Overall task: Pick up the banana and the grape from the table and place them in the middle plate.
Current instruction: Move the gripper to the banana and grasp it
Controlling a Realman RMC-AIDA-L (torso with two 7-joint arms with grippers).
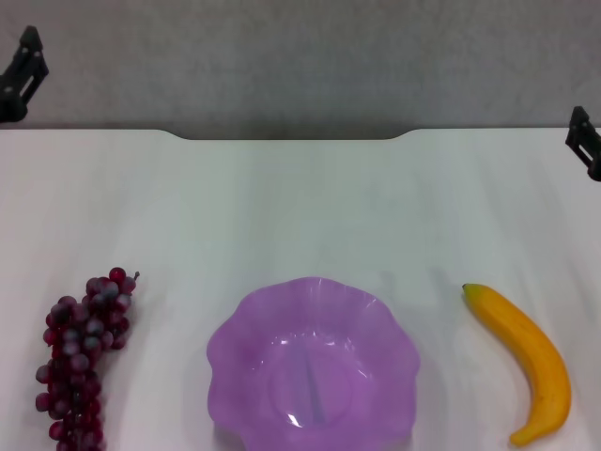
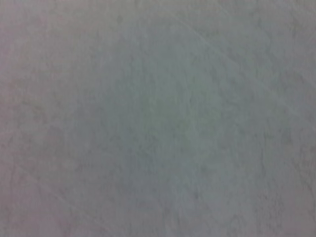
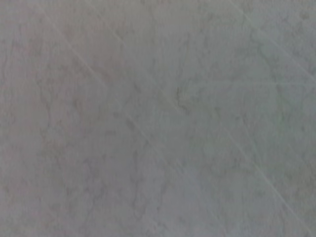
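The purple plate (image 1: 313,362) sits at the near middle of the white table (image 1: 300,207), and both fruits lie flat on the tabletop either side of it, well apart from its rim. The grape bunch (image 1: 83,362) lies to the plate's left, its long axis running away from the robot, stem tip at the far end. The banana (image 1: 526,362) lies to the plate's right, curved, its greenish stem end at the far end, nearest the plate, and its body bowing away from it. This layout seems chosen so each arm can reach the fruit on its own side and carry it inward to the plate.

The left gripper (image 1: 21,75) shows only as a dark piece at the far left of the plate, beyond the table's back edge; the right gripper (image 1: 584,143) likewise at the far right. Neither touches anything, and I cannot tell whether their fingers are spread or closed. Both wrist cameras show only a mottled grey surface.

The plate is translucent, shallow, with a wavy scalloped rim and a glossy centre. The grapes are small dark red beads with a frosty bloom. The banana is smooth and yellow-orange, likely slippery to pinch.
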